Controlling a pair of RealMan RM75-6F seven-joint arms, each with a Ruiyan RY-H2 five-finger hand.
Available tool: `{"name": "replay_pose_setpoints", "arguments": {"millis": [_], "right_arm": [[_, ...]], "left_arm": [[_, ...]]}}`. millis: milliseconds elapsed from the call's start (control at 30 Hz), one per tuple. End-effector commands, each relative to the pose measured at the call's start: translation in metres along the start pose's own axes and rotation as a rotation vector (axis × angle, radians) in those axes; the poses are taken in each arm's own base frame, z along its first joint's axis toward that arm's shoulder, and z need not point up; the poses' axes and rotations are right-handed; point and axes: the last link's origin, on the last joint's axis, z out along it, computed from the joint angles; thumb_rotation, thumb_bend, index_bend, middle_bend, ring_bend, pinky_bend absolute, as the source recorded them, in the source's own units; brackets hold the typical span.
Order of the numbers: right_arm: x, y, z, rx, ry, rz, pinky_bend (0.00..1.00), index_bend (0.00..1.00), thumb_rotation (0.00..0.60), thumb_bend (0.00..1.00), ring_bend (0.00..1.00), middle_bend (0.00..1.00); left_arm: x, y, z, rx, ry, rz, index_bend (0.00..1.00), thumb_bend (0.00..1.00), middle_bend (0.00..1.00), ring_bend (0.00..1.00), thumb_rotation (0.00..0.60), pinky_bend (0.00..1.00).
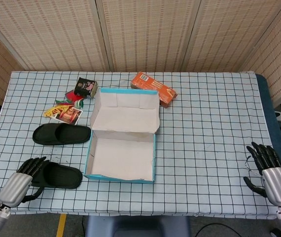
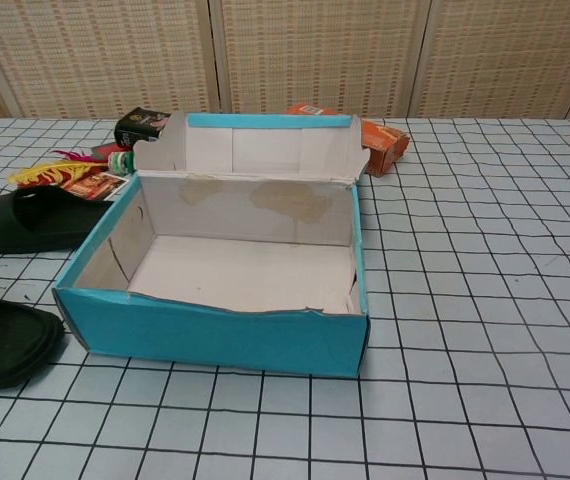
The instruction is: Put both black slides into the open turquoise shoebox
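Note:
The turquoise shoebox (image 1: 122, 157) (image 2: 215, 335) lies open at the table's middle, its lid folded back, nothing inside. Two black slides lie left of it: the far slide (image 1: 61, 134) (image 2: 30, 222) and the near slide (image 1: 59, 175) (image 2: 0, 345). My left hand (image 1: 21, 182) is at the front left edge with fingers spread, its fingertips over the near slide's left end; it holds nothing. My right hand (image 1: 271, 170) hovers open at the front right corner, far from the box. Neither hand shows in the chest view.
An orange carton (image 1: 154, 88) (image 2: 380, 140) lies behind the box. A small dark box (image 1: 87, 86) (image 2: 140, 125) and colourful packets (image 1: 64, 111) (image 2: 70, 175) sit at the back left. Checked cloth (image 1: 209, 133) covers the table right of the box.

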Motion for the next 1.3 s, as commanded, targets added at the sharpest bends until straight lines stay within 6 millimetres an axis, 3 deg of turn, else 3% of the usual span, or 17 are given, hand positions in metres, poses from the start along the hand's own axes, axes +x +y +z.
{"name": "replay_pose_setpoints", "arguments": {"millis": [33,433,1300], "right_arm": [[0.000,-0.001,-0.001,0.009,-0.013,0.012,0.00,0.00,0.600,0.17,0.00,0.00],[-0.002,-0.003,-0.002,0.026,-0.030,0.015,0.00,0.00,0.600,0.17,0.00,0.00],[-0.004,-0.008,-0.006,0.082,-0.083,0.025,0.00,0.00,0.600,0.17,0.00,0.00]], "left_arm": [[-0.012,-0.001,0.010,0.028,-0.043,0.065,0.00,0.41,0.00,0.00,0.600,0.05],[-0.031,-0.004,0.022,0.089,-0.144,0.145,0.00,0.38,0.00,0.00,0.600,0.05],[-0.043,-0.017,0.036,0.139,-0.202,0.165,0.00,0.38,0.00,0.00,0.600,0.06]]}}
